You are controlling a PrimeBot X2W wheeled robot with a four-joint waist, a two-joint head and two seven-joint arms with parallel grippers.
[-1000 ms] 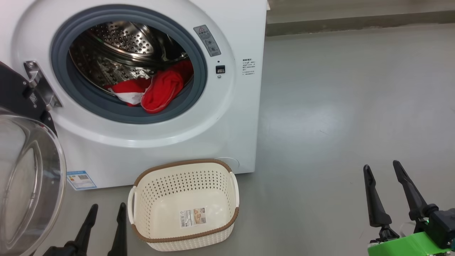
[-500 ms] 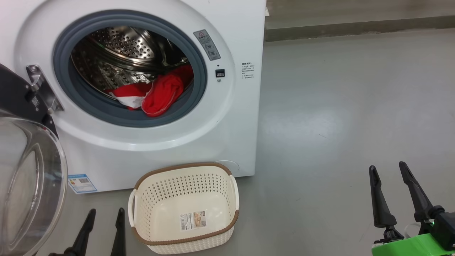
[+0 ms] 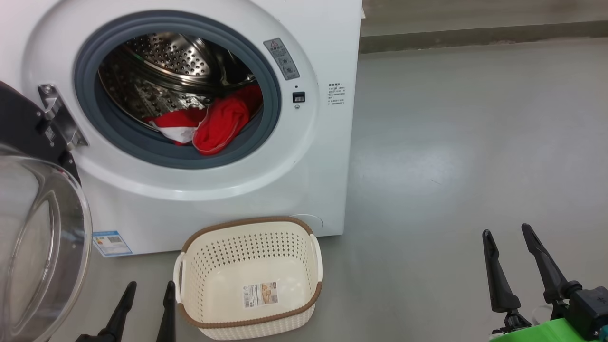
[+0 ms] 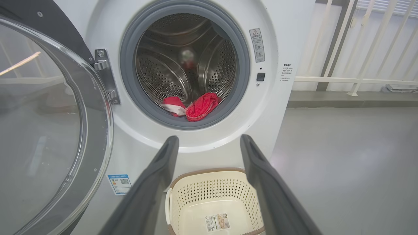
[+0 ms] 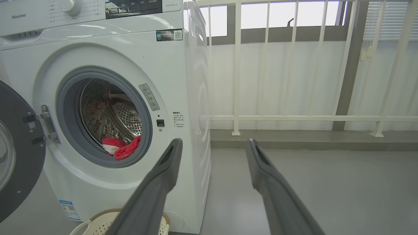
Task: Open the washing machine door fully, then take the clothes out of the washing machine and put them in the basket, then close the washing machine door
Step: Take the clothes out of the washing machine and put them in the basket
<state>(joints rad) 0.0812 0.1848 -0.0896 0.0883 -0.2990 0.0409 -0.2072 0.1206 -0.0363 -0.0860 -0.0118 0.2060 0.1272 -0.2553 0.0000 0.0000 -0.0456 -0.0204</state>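
The white washing machine (image 3: 304,180) (image 4: 287,39) (image 5: 183,71) stands with its door (image 3: 33,228) (image 4: 49,124) (image 5: 16,156) swung wide to the left. Red clothes (image 3: 218,124) (image 4: 200,106) (image 5: 125,150) with white trim lie at the drum's front lip. On the floor right before the machine sits the cream basket (image 3: 249,275) (image 4: 212,199) (image 5: 98,222), holding nothing but its paper label. My left gripper (image 3: 148,288) (image 4: 209,142) is open, low at the basket's left. My right gripper (image 3: 506,232) (image 5: 212,143) is open over bare floor, far right of the basket.
Grey floor (image 3: 475,142) stretches to the right of the machine. A low kerb and a white railing (image 5: 294,117) run along the back wall. The open door takes up the space at the left.
The head camera has shifted slightly, so the whole picture has moved a little. Both grippers sit somewhat lower in the picture; the clothes, door and basket are unchanged.
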